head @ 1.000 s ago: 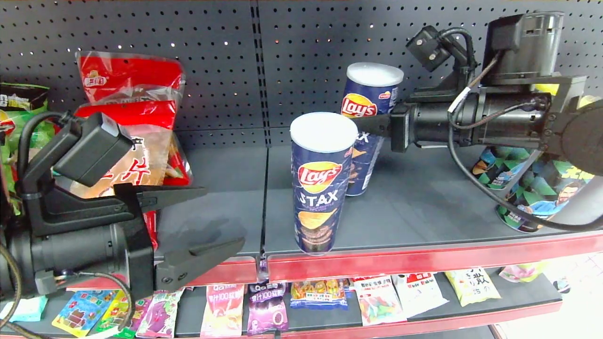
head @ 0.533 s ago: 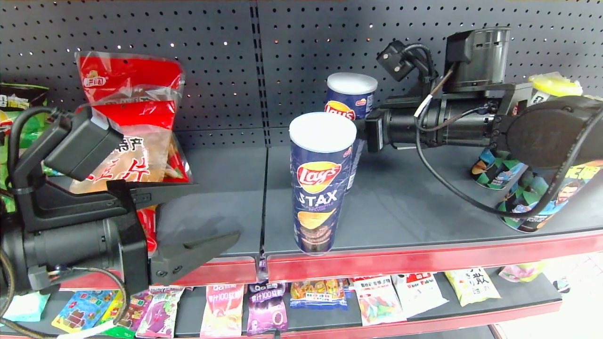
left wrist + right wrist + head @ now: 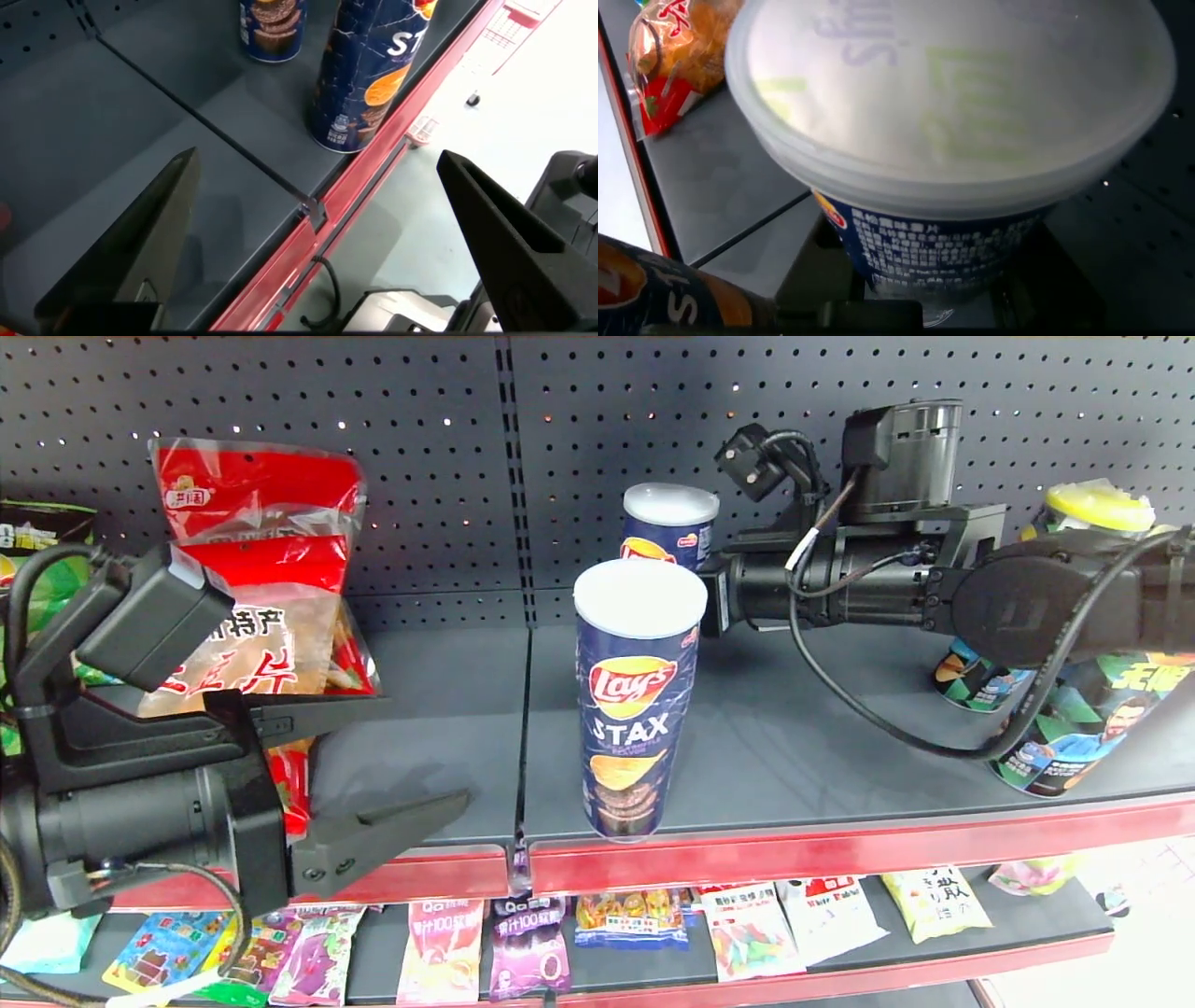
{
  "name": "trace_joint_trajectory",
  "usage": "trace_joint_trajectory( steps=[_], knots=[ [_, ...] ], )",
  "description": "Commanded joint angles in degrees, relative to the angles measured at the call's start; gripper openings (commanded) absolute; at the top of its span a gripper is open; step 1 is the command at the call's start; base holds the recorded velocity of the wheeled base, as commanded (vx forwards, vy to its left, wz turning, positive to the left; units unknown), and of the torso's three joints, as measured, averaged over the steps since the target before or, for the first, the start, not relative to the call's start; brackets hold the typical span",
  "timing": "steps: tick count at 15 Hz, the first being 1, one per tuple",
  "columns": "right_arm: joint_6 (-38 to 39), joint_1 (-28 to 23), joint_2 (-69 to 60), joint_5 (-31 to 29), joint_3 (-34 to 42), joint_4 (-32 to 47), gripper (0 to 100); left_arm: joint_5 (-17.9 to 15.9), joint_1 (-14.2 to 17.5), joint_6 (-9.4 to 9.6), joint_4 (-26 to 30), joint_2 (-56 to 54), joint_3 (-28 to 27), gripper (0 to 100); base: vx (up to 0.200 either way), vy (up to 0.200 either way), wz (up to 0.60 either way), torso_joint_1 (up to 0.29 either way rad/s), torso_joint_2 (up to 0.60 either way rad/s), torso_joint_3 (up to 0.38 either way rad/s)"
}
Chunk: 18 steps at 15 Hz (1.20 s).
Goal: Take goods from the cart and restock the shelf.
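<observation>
Two tall blue chip cans with white lids are on the dark shelf (image 3: 822, 728). The front can (image 3: 639, 700) stands upright near the red front edge, and its base shows as the front can (image 3: 360, 84) in the left wrist view. Directly behind it, close to the pegboard, is the rear can (image 3: 668, 527), with my right gripper (image 3: 707, 599) shut on its side. The right wrist view looks down on the rear can's lid (image 3: 952, 140). My left gripper (image 3: 420, 761) hangs open and holds nothing, left of the front can at the shelf edge (image 3: 316, 159).
Red snack bags (image 3: 261, 569) lean at the left of the shelf, with a green bag (image 3: 37, 560) beyond them. Green patterned cans (image 3: 1074, 709) and a yellow-lidded tub (image 3: 1102, 509) fill the right end. Small packets (image 3: 607, 919) lie on the lower shelf.
My right arm has carried the rear can to the left and back toward the pegboard, from beside the front can to behind it. The left gripper has barely shifted.
</observation>
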Motion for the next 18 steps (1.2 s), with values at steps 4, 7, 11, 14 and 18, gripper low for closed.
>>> trace_joint_trajectory(
  steps=[4, 7, 11, 14, 18],
  knots=[
    [0.03, 0.95, 0.27, -0.07, 0.03, -0.08, 100, -0.01, 0.00, 0.02, -0.03, 0.06, 0.00, 100, 0.000, 0.000, 0.00, 0.000, 0.00, 0.000],
    [0.64, 1.21, -0.26, -0.34, 0.74, -0.08, 100, -0.01, 0.00, -0.07, -0.03, 0.06, 0.09, 100, 0.000, 0.000, 0.00, 0.000, 0.00, 0.000],
    [0.82, 1.13, -6.85, -0.51, 8.30, -0.08, 100, 0.07, 0.00, -0.33, 0.05, 0.14, 0.27, 100, 0.000, 0.000, 0.00, 0.000, 0.00, 0.000],
    [0.82, 0.60, -12.48, -0.86, 14.71, -0.16, 100, 0.25, 0.62, -0.33, 0.05, 0.67, 0.36, 100, 0.000, 0.000, 0.00, 0.000, 0.00, 0.000],
    [0.90, -1.77, -19.95, -4.82, 23.68, -0.16, 100, 2.10, 1.67, -0.33, 0.05, 2.69, 0.36, 100, 0.000, 0.000, 0.00, 0.000, 0.00, 0.000]
  ],
)
